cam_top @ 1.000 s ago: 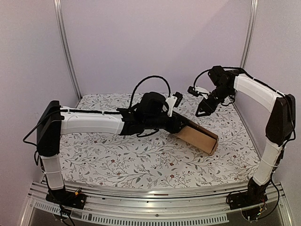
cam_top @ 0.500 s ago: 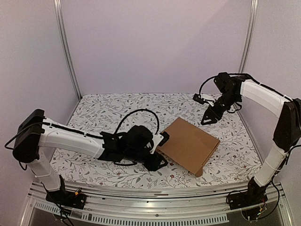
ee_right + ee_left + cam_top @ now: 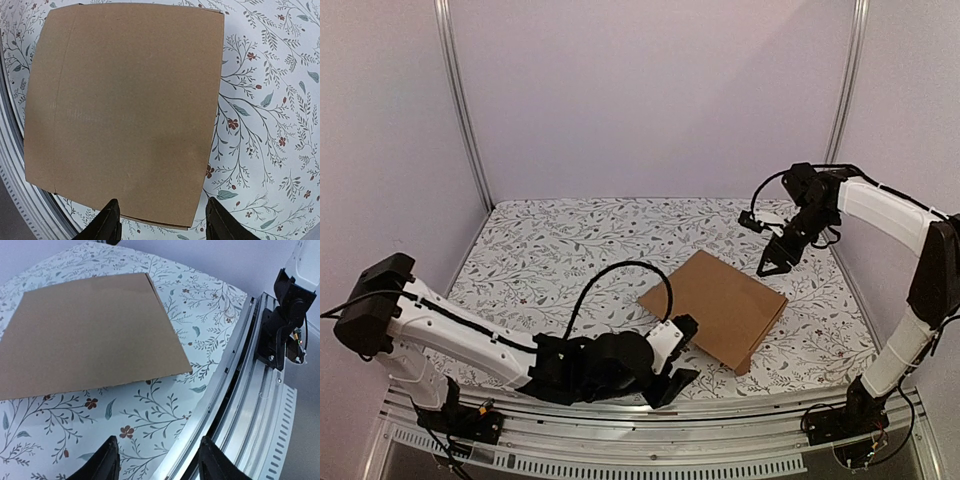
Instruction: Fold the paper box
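Both arms have backed off the paper box (image 3: pixel 715 308), which lies flat right of centre on the table (image 3: pixel 550 250), left fingers (image 3: pixel 107 462) and right fingers (image 3: pixel 111 222) spread empty; light, stiff cardboard, it likely lifts best by an edge.

The paper box (image 3: pixel 720 305) lies flat on the floral-patterned table (image 3: pixel 540 260).

no writing, label, brand mark or number can be read on the paper box (image 3: pixel 720 305) or anywhere else.
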